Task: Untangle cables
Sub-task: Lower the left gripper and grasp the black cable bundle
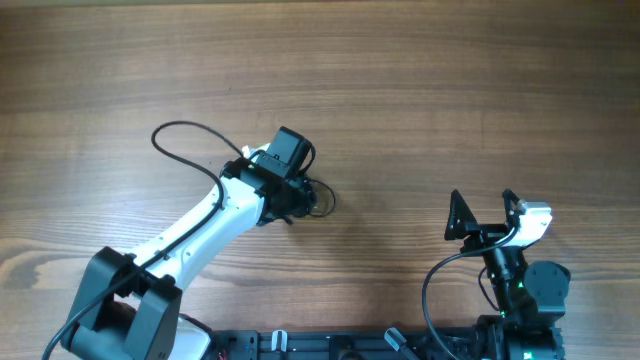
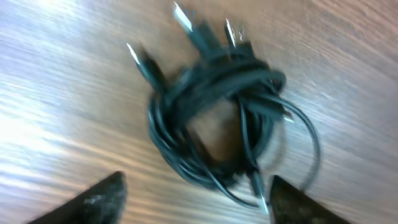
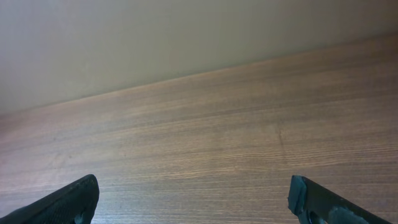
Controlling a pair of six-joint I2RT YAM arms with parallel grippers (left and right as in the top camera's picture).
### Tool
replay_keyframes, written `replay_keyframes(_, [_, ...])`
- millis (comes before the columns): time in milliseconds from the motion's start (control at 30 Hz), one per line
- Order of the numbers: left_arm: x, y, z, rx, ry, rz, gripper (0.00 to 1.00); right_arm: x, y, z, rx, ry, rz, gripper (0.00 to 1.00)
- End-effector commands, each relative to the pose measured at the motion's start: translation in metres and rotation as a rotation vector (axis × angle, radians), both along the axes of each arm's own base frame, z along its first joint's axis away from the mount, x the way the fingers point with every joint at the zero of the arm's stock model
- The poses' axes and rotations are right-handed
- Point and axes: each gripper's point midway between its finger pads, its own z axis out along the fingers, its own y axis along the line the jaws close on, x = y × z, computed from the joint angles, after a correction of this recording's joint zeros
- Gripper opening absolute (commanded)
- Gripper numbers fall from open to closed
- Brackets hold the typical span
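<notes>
Down over the table (image 1: 450, 80) with the left gripper (image 2: 196, 186), and partly open and closing there: 2 dark fingers (image 2: 106, 196) splayed to either side at the bottom of the wrist view, nothing pinched between them. Just ahead of that gap, flat on the wood, the cables (image 2: 211, 118): 1 tight black coil, loops wound round and round an open middle. Blurred, so no counting the strands. Poking out of the far edge of the bundle, 3 small plug ends (image 2: 180, 15) with pale metal tips. Trailing off the near right side, 1 loose loop (image 2: 314, 143), curving back close by the right-hand finger; touching or not, cannot tell. From overhead, mostly hidden under the left wrist (image 1: 285, 160), only a few black curls peeping out, about mid-table, a little left of centre. Over to the right gripper (image 1: 482, 200): near the front edge, well apart from the bundle, opened fully, holding nothing, bare wood and a pale wall (image 3: 155, 37) ahead.
</notes>
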Motion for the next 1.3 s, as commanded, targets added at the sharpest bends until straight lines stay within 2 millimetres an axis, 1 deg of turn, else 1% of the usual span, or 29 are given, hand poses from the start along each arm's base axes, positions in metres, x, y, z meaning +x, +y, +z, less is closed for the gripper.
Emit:
replay_keyframes(0, [0.018,0.019,0.007,0.151,-0.096,-0.067,0.68,0.0,0.004,0.001,-0.014,-0.005,0.025,1.0])
replay_keyframes(67, [0.017,0.02,0.0,0.158,-0.079,-0.064,0.63,0.0,0.004,0.001,-0.014,-0.005,0.025,1.0])
replay_keyframes(167, [0.016,0.02,-0.015,0.153,-0.045,0.024,0.59,0.0,0.004,0.001,-0.014,-0.005,0.025,1.0])
replay_keyframes(233, [0.015,0.021,-0.026,0.144,-0.017,0.101,0.48,0.0,0.004,0.001,-0.014,-0.006,0.025,1.0])
replay_keyframes(300, [0.011,0.02,-0.034,0.132,0.015,0.156,0.43,0.0,0.004,0.001,-0.014,-0.006,0.025,1.0])
replay_keyframes(333, [0.009,0.019,-0.037,0.126,0.026,0.175,0.38,0.0,0.004,0.001,-0.014,-0.006,0.025,1.0])
replay_keyframes(400, [0.005,0.016,-0.043,0.114,0.056,0.188,0.17,0.0,0.004,0.001,-0.014,-0.005,0.025,1.0])
replay_keyframes(467, [0.003,0.017,-0.044,0.118,0.065,0.186,0.04,0.0,0.004,0.001,-0.014,-0.006,0.025,1.0])
replay_keyframes(700, [-0.005,0.019,-0.045,0.123,0.103,0.183,0.04,0.0,0.004,0.001,-0.014,-0.006,0.025,1.0])
replay_keyframes(767, [-0.009,0.016,-0.042,0.102,0.118,0.179,0.04,0.0,0.004,0.001,-0.014,-0.006,0.025,1.0])
replay_keyframes(867, [-0.009,0.01,-0.03,0.056,0.107,0.174,0.04,0.0,0.004,0.001,-0.014,-0.006,0.025,1.0])
replay_keyframes(1033, [-0.01,0.009,0.006,0.001,0.037,0.172,0.04,0.0,0.004,0.001,-0.014,-0.005,0.025,1.0])
replay_keyframes(1100, [-0.01,0.009,0.016,-0.014,0.015,0.172,0.04,0.0,0.004,0.001,-0.015,-0.006,0.025,0.99])
replay_keyframes(1167, [-0.01,0.009,0.02,-0.023,0.004,0.171,0.04,0.0,0.004,0.001,-0.014,-0.006,0.025,1.0])
replay_keyframes(1267, [-0.01,0.009,0.021,-0.024,0.003,0.171,0.04,0.0,0.004,0.001,-0.014,-0.006,0.025,1.0])
